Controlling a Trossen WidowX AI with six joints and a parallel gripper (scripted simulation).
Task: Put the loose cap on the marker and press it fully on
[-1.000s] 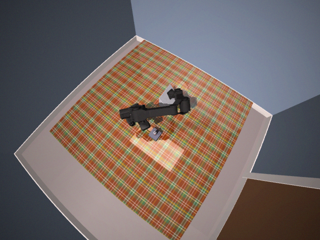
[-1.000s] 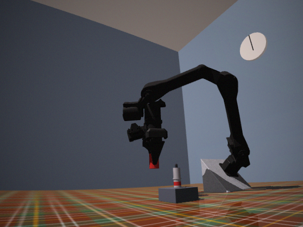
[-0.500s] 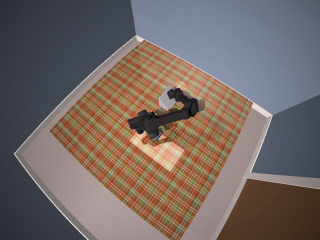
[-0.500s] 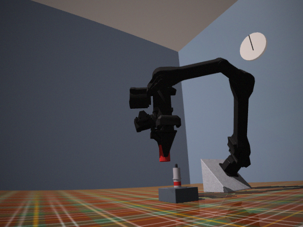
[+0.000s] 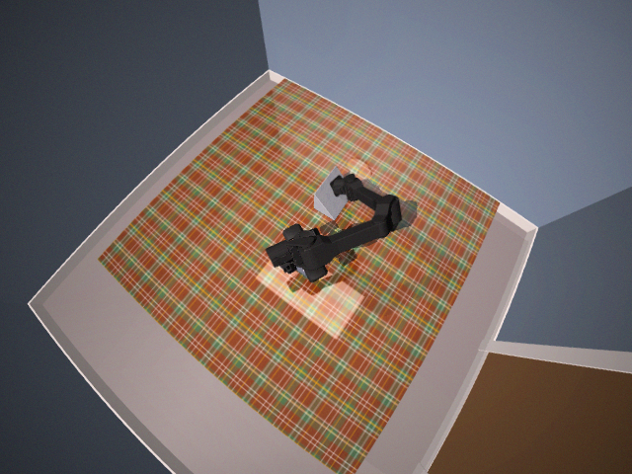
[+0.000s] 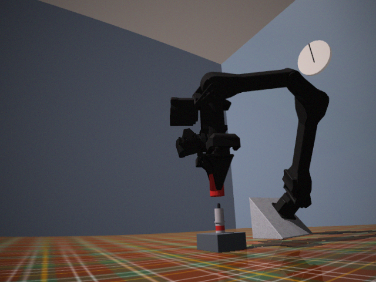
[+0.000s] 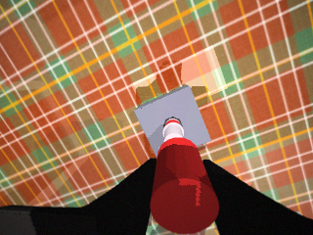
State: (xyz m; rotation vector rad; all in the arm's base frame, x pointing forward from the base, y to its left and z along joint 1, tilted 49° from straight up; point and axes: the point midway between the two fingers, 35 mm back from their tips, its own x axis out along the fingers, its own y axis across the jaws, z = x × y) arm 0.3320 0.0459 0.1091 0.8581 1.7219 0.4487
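The red cap (image 6: 217, 192) (image 7: 182, 181) is held upright between the fingers of my gripper (image 6: 219, 185) (image 7: 179, 164), which is shut on it. The white marker (image 6: 218, 215) (image 7: 173, 131), with a red band and dark tip, stands upright in the grey holder block (image 6: 232, 241) (image 7: 183, 105). In the exterior view the cap hangs a little above the marker's tip, apart from it and nearly in line. In the wrist view the cap's lower rim overlaps part of the marker and hides its tip. In the top view the arm hides the marker and most of the block.
The arm's base stands on a grey wedge (image 5: 329, 201) (image 6: 264, 222) behind the holder block. A plaid cloth (image 5: 245, 326) (image 6: 76, 258) covers much of the table. A round clock (image 6: 314, 57) is on the wall.
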